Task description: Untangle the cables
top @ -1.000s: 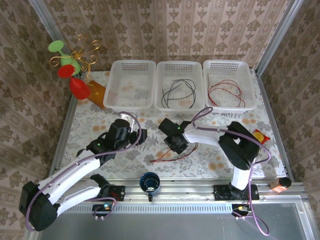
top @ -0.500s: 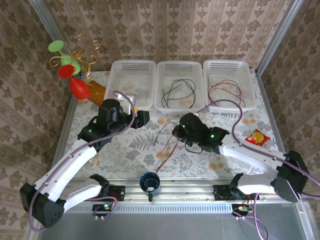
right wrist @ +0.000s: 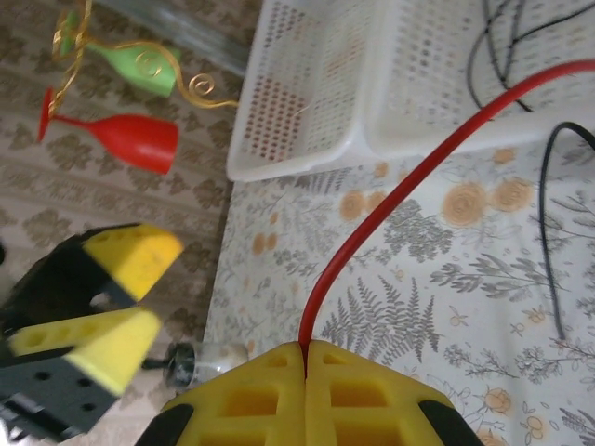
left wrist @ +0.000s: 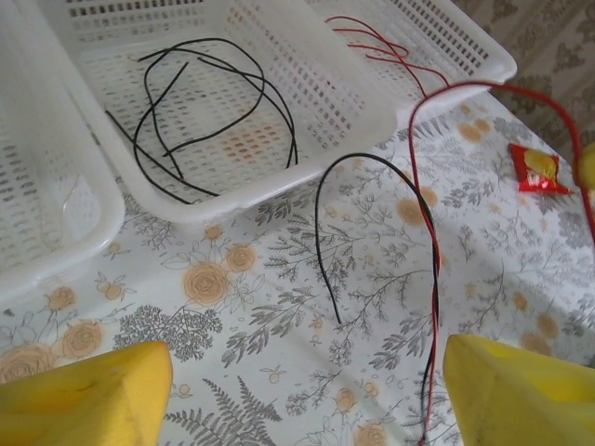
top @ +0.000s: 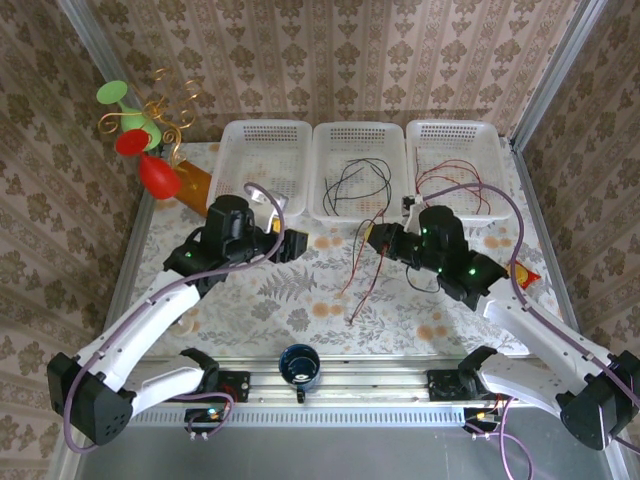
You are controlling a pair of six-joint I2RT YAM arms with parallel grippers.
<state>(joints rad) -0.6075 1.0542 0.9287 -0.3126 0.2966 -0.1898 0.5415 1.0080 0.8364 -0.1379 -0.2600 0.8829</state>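
My right gripper [right wrist: 305, 349] is shut on a red cable [right wrist: 409, 186] that arcs up and away from its tips. In the top view that gripper [top: 379, 237] is raised over the table's middle, and the red cable [top: 366, 290] hangs from it with a black cable [left wrist: 321, 242] alongside. My left gripper [left wrist: 307, 400] stands open to the left, its yellow pads [left wrist: 84, 390] apart with nothing between them; the hanging red cable [left wrist: 434, 279] passes close to its right pad. More black cables [top: 355, 180] lie in the middle basket, and red ones [top: 455, 180] in the right basket.
Three white baskets stand along the back: left [top: 265, 127], middle [top: 360, 128], right [top: 455, 126]. Red and green wine glasses [top: 150, 170] stand at the back left by an orange box [top: 195, 185]. A dark cup [top: 299, 365] sits at the near edge, a snack packet [top: 522, 272] at the right.
The right arm has swung right and back, lifting the red cable and the black one up from the table. The left gripper has moved right and opened wider.
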